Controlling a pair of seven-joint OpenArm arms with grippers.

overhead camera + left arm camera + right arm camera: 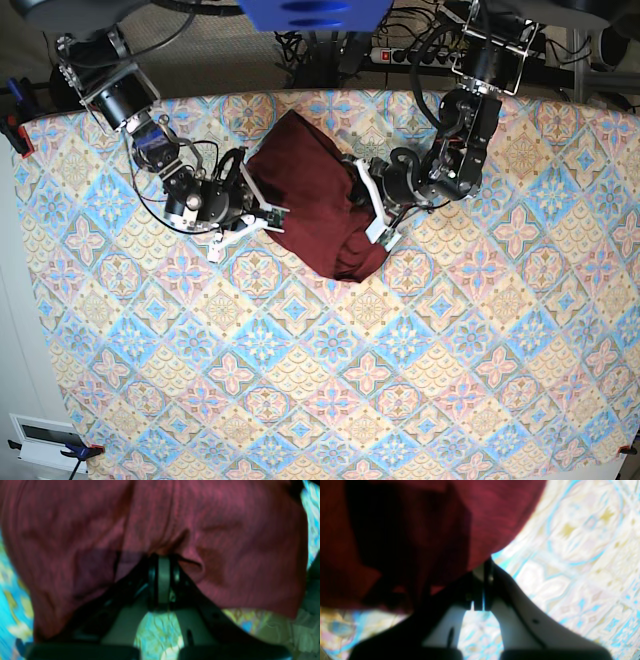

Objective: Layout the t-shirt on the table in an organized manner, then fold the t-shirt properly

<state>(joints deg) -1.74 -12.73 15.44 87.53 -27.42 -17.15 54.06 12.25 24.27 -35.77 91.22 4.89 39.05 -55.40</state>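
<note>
The dark maroon t-shirt (312,195) lies bunched in a crumpled heap at the back middle of the patterned table (400,380). My left gripper (362,190) is at the heap's right side. In the left wrist view it (163,560) is shut on a fold of the t-shirt (225,530), which fills most of that view. My right gripper (277,215) is at the heap's left edge. In the right wrist view its tips (486,566) are shut just beside the rim of the t-shirt (482,510), which hangs to the left over its own shadow.
Cables and a power strip (400,55) run behind the table's back edge. Clamps (20,135) hold the cloth at the left edge. A white box (45,440) sits off the front left corner. Patterned cloth stretches in front of the heap.
</note>
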